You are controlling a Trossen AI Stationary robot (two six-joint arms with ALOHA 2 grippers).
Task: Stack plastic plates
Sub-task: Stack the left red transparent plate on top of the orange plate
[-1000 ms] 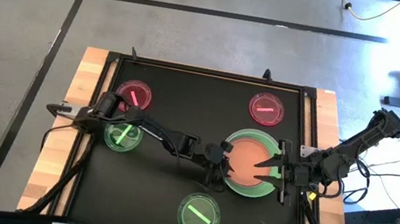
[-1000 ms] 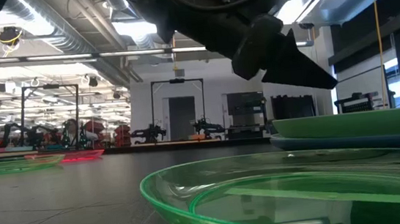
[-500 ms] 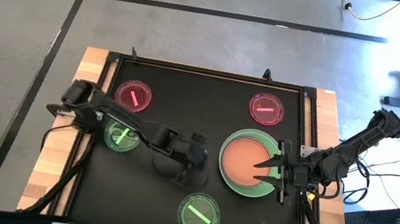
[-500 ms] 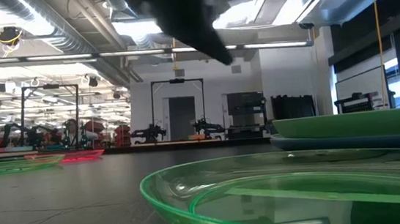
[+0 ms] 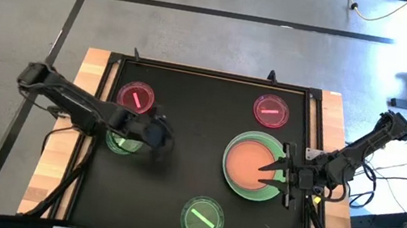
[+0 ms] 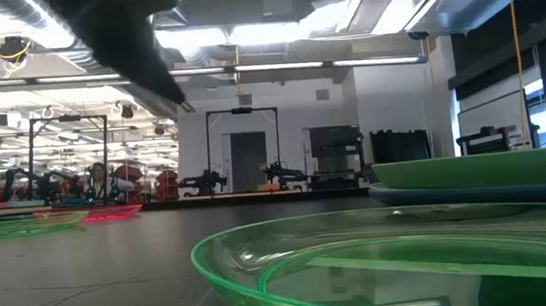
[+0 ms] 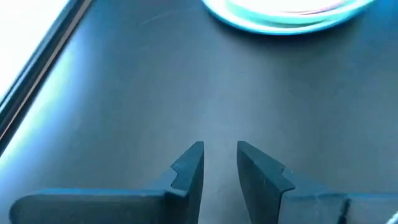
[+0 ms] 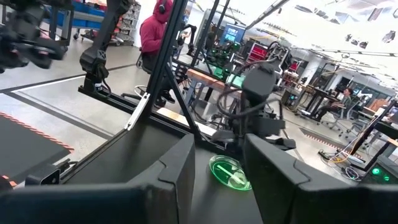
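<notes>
Now left claw (image 7: 219, 163) narrowly parted, empty, above mat; right claw (image 8: 217, 165) parted, empty.

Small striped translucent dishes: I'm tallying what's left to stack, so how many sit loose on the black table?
4: pink far-left, pink far-right, green near-centre, green on the left, partly hidden under the left arm.

Left gripper (image 5: 158, 134) above the mat (image 5: 175, 191), left of table centre, fingers (image 7: 189, 168) a narrow gap apart, nothing between. One small dish (image 5: 124, 141) just behind it, under the left arm; another dish (image 5: 137, 96) beyond that, toward the far left corner. Third dish (image 5: 202, 217) off toward the near edge. Plate stack (image 5: 252, 166) well away across the mat, right gripper (image 5: 285, 176) at the stack's right rim. Fourth dish (image 5: 270, 111) behind the stack.
</notes>
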